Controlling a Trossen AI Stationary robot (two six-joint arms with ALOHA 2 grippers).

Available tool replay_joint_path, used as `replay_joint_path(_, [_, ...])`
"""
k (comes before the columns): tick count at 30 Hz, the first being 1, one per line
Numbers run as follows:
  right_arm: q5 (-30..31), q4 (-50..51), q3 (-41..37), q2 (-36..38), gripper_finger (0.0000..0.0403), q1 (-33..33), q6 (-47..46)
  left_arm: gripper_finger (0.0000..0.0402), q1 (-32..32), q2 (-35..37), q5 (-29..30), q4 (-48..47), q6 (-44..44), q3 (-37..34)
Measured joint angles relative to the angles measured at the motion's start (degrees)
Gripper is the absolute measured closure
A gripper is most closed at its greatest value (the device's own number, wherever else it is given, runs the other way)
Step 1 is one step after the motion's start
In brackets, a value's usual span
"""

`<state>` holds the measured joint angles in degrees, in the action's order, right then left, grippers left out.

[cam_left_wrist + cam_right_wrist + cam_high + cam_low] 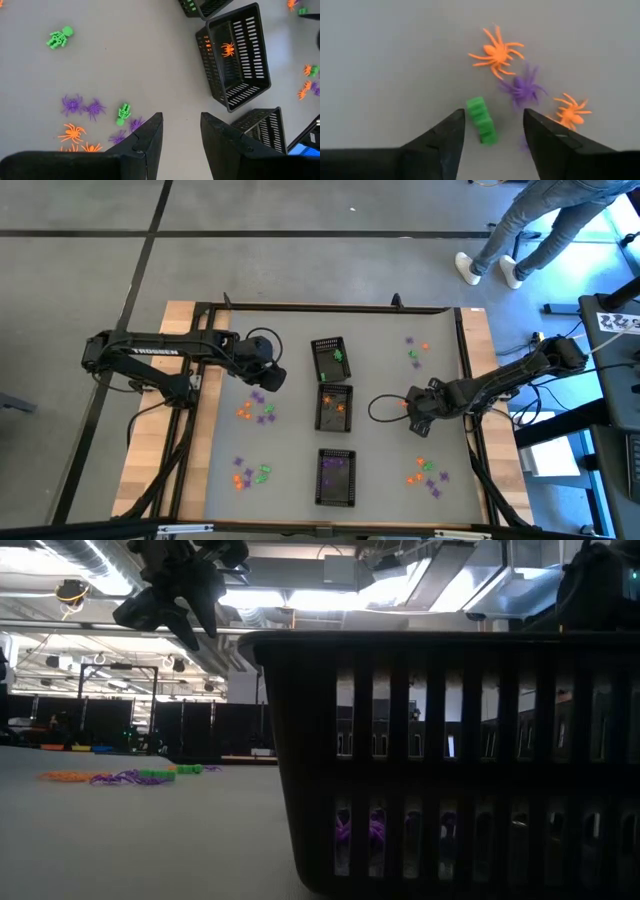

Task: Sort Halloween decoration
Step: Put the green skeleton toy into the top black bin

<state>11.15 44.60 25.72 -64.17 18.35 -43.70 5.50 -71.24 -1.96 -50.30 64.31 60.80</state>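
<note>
The Halloween decoration lies in small heaps of orange, green and purple trinkets on the grey table. My right gripper (pixel 492 125) is open and points down at one heap, right of the middle tray (pixel 335 408). A green trinket (pixel 481 121) lies on the table between its fingertips, which stand on either side of it. Just beyond lie two orange spiders (pixel 495 52) and a purple spider (pixel 522 89). My left gripper (pixel 181 131) is open, with nothing between its fingers. It hangs above the left heap of spiders and green skeletons (pixel 258 408).
Three black mesh trays stand in a column mid-table. The far one (pixel 330 360) holds green pieces, the middle one two orange spiders (pixel 228 49), the near one (pixel 450 760) purple pieces. More heaps lie at the near left (pixel 250 473), far right (pixel 415 352) and near right (pixel 427 473). A person stands beyond the table.
</note>
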Motion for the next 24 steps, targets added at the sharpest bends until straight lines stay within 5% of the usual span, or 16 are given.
replay_joint_path(13, [1.52,-0.92,1.62,-3.04,0.0385,0.02,-0.88,0.0278,0.0,0.0,0.0,0.0,0.0,0.0])
replay_joint_path(24, [11.3,0.84,15.34,-2.72,0.0365,-0.02,5.53,0.0278,0.0,0.0,0.0,0.0,-0.02,0.0])
